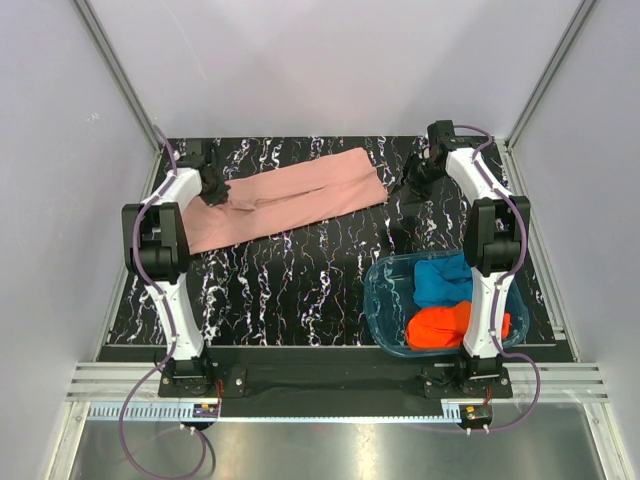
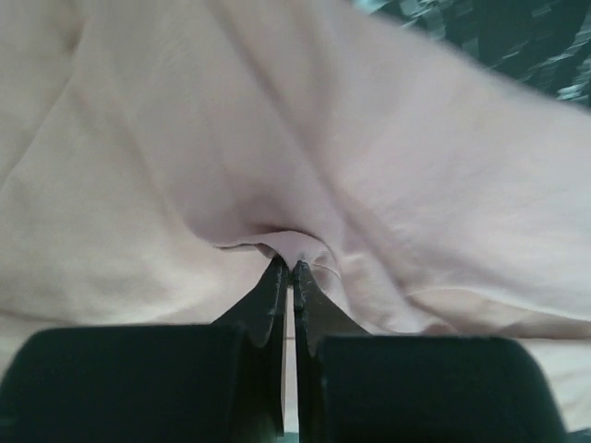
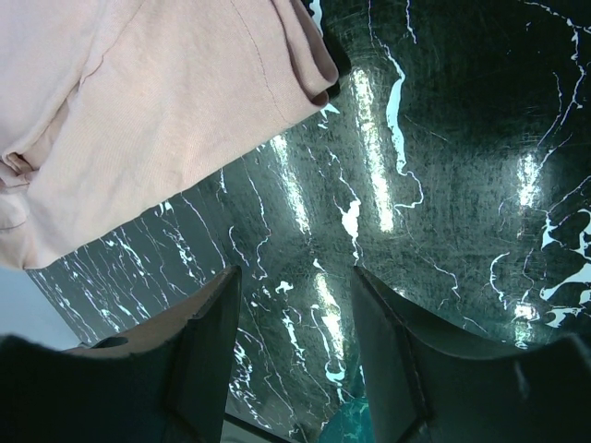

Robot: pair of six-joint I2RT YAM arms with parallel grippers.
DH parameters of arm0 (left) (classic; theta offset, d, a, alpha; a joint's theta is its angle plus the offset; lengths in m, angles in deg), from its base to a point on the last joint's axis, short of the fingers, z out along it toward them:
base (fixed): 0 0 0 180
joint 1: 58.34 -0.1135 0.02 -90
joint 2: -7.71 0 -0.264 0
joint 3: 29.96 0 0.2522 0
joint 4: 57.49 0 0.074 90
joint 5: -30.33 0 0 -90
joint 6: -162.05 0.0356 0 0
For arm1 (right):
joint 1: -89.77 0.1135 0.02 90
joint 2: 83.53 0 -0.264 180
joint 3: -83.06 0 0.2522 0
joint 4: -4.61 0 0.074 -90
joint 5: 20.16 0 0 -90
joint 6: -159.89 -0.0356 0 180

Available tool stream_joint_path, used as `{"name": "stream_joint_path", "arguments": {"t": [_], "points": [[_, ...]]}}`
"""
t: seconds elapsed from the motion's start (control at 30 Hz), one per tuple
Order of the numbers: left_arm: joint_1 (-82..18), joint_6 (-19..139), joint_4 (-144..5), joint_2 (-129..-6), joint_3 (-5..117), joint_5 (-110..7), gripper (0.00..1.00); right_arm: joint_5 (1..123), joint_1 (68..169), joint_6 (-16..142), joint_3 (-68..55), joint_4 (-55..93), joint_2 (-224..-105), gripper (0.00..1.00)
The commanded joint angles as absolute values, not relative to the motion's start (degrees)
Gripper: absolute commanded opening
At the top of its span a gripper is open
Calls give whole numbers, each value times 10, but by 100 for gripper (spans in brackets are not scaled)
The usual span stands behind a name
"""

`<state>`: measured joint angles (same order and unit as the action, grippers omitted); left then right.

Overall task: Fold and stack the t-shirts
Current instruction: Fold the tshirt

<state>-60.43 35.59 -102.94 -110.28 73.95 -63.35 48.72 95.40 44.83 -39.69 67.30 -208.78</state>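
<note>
With the left fingers [image 2: 268, 305] pinching a ridge of the dusty-pink t-shirt [image 1: 290, 200], which lies along the desk's [image 1: 300, 290] far edge, lift slowly and have the spread, empty right fingers [image 3: 208, 351] take its right end so the fold lands even.

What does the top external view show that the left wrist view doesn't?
Only top external: the translucent blue plastic tub holding the crumpled blue t-shirt and the orange-red t-shirt, plus both arms and the right gripper at the far right.
Only left wrist: a close-up of the left gripper, shut on a pinched-up fold of cloth.
Both: the large dusty-pink t-shirt lying on the black white-veined table.
</note>
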Motion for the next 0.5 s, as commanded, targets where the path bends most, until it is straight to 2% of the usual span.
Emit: {"name": "stream_joint_path", "arguments": {"t": [0.0, 0.17, 0.2, 0.27, 0.37, 0.47], "points": [[-597, 351, -967, -1121, 785, -583, 0, 483, 957, 452, -417, 671, -2090, 58], [-587, 318, -898, -1183, 857, -507, 1, 477, 957, 442, -424, 669, -2102, 58], [-586, 315, -888, -1196, 873, -497, 12, 477, 957, 441, -427, 669, -2105, 58], [-586, 304, -881, -1226, 914, -482, 14, 475, 957, 440, -432, 668, -2112, 58], [-586, 304, -852, -1244, 943, -481, 32, 474, 957, 439, -440, 672, -2124, 58], [-587, 333, -944, -1257, 1024, -498, 41, 472, 957, 435, -442, 668, -2128, 58]]}}
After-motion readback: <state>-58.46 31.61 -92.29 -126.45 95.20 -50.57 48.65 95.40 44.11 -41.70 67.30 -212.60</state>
